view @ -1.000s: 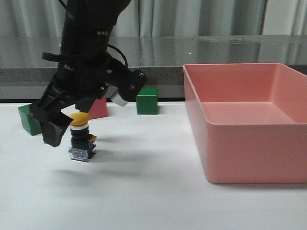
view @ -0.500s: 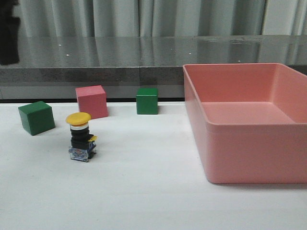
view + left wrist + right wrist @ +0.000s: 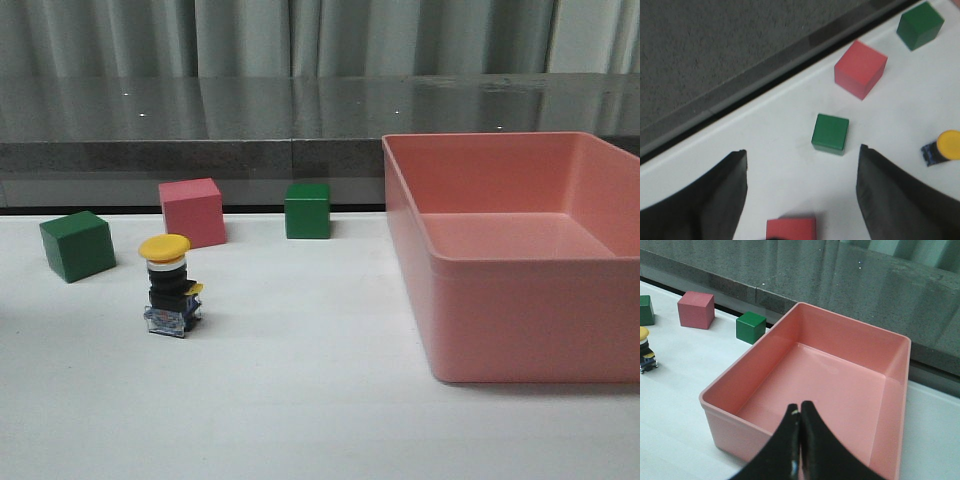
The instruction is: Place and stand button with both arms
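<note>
The button [image 3: 168,290] stands upright on the white table, left of centre, with its yellow cap on top and its clear-blue base down. Nothing touches it. Neither arm shows in the front view. In the left wrist view my left gripper [image 3: 802,155] is open and empty, high over the table, and the button [image 3: 946,148] lies far off to one side of it. My right gripper [image 3: 800,410] is shut with nothing in it, hanging over the pink bin [image 3: 740,435]. The button [image 3: 645,355] sits at that view's edge.
A large pink bin [image 3: 530,320] fills the right of the table. A green cube [image 3: 76,245], a red cube [image 3: 192,212] and a second green cube [image 3: 307,210] stand behind the button. Another red cube [image 3: 791,229] lies under the left gripper. A grey ledge runs along the back.
The left arm, whose fingers stood round the button a second ago, has pulled away and left the front view. The button stays upright in the same spot.
</note>
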Controlling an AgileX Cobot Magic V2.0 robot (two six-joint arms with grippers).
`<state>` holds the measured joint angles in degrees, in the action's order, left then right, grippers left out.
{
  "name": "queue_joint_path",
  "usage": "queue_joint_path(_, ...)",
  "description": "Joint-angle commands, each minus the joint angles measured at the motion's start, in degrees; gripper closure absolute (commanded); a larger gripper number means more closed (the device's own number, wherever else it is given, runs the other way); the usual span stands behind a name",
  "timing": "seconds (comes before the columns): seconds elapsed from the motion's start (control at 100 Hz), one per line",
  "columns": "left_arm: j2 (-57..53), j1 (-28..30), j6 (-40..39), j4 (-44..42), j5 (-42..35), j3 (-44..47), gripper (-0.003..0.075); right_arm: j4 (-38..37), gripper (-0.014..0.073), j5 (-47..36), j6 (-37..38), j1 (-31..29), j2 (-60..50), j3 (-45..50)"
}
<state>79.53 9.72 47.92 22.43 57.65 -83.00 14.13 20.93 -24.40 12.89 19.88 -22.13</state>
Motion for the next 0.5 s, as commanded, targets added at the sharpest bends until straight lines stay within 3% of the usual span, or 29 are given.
queue_joint_path(0.0,-6.0,-0.1,4.0,6.9,-9.1,4.0,0.0279,0.6,0.0706,-4.2,0.1,-0.1,0.2,-1.5)
queue_joint_path(0.12,-12.4,-0.9,9.9,13.0,-17.3,13.8,0.0285,0.6,0.0706,-4.2,0.1,-0.1,0.2,-1.5)
queue_joint_path(0.19,-16.4,-1.8,12.2,15.9,-22.3,19.9,0.0327,0.6,0.0706,-4.2,0.1,-0.1,0.2,-1.5)
queue_joint_path(0.28,-21.6,-3.8,15.5,18.7,-28.5,27.7,0.0449,0.6,0.0706,-4.2,0.1,-0.1,0.2,-1.5)
queue_joint_path(0.4,-28.3,-7.8,20.7,22.3,-34.6,37.0,0.0735,0.6,0.0706,-4.2,0.1,-0.1,0.2,-1.5)
queue_joint_path(0.49,-32.9,-11.4,22.4,25.1,-39.4,43.3,0.0740,0.6,0.0706,-4.2,0.1,-0.1,0.2,-1.5)
